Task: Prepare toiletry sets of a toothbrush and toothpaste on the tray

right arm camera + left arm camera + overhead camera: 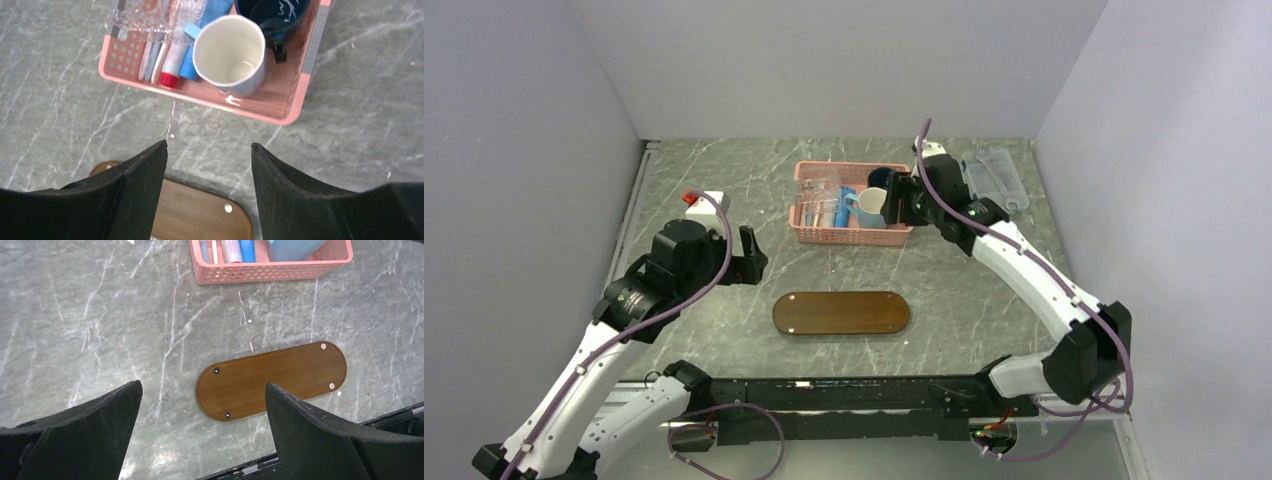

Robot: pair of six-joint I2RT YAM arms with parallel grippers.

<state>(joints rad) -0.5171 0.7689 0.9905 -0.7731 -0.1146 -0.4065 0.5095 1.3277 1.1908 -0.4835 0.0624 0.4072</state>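
Top external alone: clear box [994, 175] beyond tray [841, 313]

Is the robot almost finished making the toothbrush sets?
Not yet, it's just starting. The tray is bare, so nothing is done. Both the left pincer and right pincer are open and empty. The toothpaste lies in the pink basket, so every set is left.

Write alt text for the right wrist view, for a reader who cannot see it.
A pink basket on a marble table holds a white mug, a dark mug and a blue tube. Nearer the camera, the right gripper is open and empty, with one end of the brown tray beneath it.
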